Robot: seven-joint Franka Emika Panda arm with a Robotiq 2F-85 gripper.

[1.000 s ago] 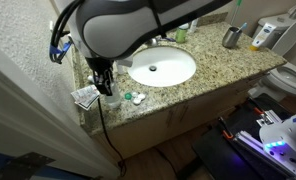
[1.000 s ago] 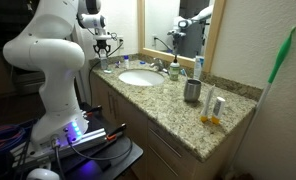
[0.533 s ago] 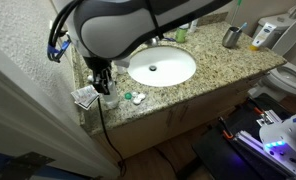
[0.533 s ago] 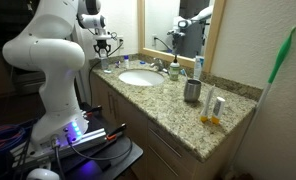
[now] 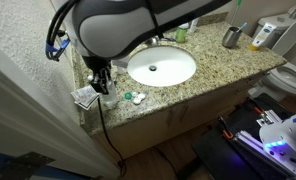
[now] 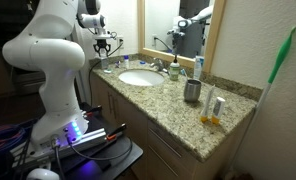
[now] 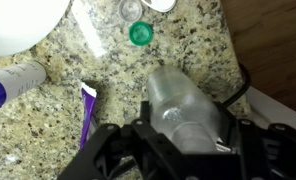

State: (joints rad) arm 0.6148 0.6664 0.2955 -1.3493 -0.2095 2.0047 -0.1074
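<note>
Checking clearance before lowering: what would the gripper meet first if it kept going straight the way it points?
The clear bottle clamped between its jaws; beyond that, probably the granite countertop, though the gap beneath the bottle is unclear.

Arm (image 6: pixel 48 60): smooth white shells, rounded and bulging at the joints, with a glossy dark band across the big segment in an exterior view.

Gripper (image 5: pixel 102 84): black, angular and open-framed. In the wrist view its dark struts and brackets fill the lower edge.

Cables: a blue and black bundle (image 5: pixel 56 45) loops beside the wrist, and a thin black cable (image 5: pixel 105 125) hangs below it.

Base: a blue-violet light (image 6: pixel 76 128) glows low on the pedestal.

Markings and screws are too small to tell.
</note>
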